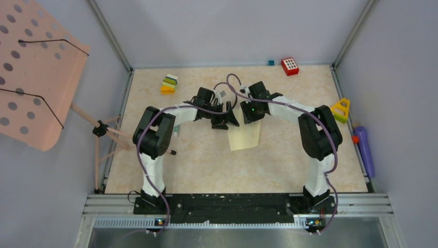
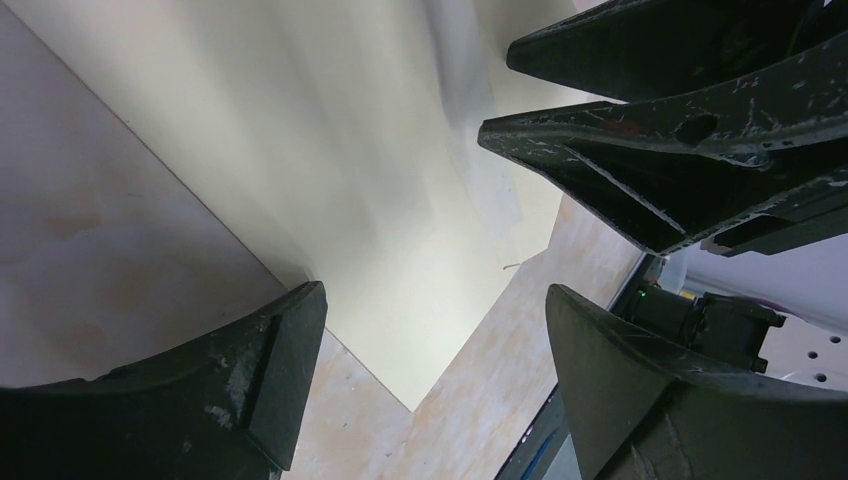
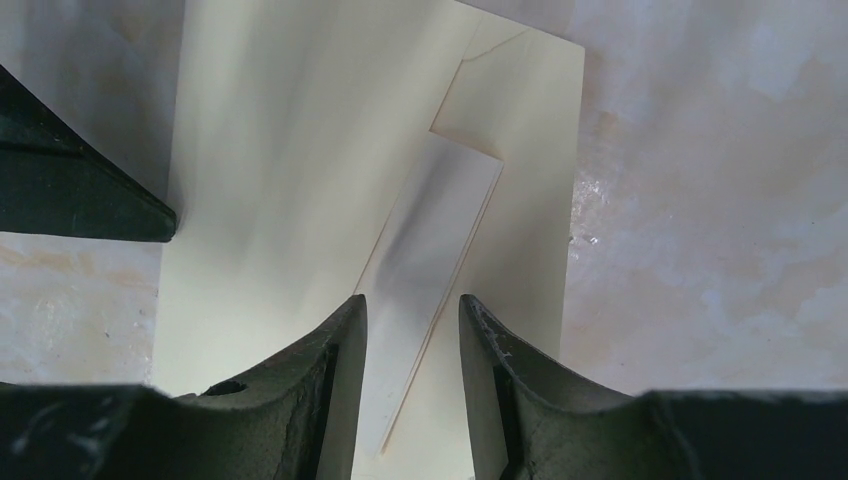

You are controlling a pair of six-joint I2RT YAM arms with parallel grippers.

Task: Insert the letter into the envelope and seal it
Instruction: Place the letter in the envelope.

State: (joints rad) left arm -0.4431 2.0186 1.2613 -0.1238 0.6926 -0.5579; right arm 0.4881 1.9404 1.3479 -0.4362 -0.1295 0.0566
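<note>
A: Envelope (image 1: 244, 137)?
B: Flat on table (image 1: 206, 160), centre, under both claws.
A: Claws?
B: L claw (image 2: 435, 290) wide open, empty, prob. to pin it. R claw (image 3: 412, 305) narrow, straddling paper strip (image 3: 430, 230); grip can't tell.

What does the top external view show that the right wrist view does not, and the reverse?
Only top external: the whole left arm and right arm, the red block and the pink perforated board. Only right wrist: a narrow paper strip on the envelope, seen between the right gripper's jaws. Both: the envelope lying on the table.
</note>
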